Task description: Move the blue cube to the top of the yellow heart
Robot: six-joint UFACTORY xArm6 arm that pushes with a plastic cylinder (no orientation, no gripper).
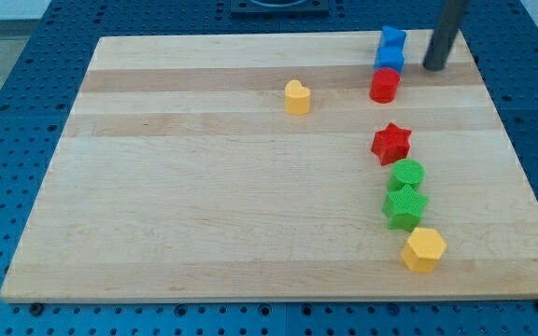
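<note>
The yellow heart (297,96) lies on the wooden board (204,187) at the upper middle. The blue cube (389,59) sits near the top right, touching a second blue block (393,38) just above it and a red cylinder (385,85) just below it. My tip (433,67) is at the view's top right, a short way to the right of the blue cube and apart from it. The cube is well to the right of the heart and a little higher.
A red star (391,142) lies right of centre. Below it a green cylinder (406,174), a green star (404,206) and a yellow hexagon (424,248) form a column toward the bottom right. Blue pegboard surrounds the board.
</note>
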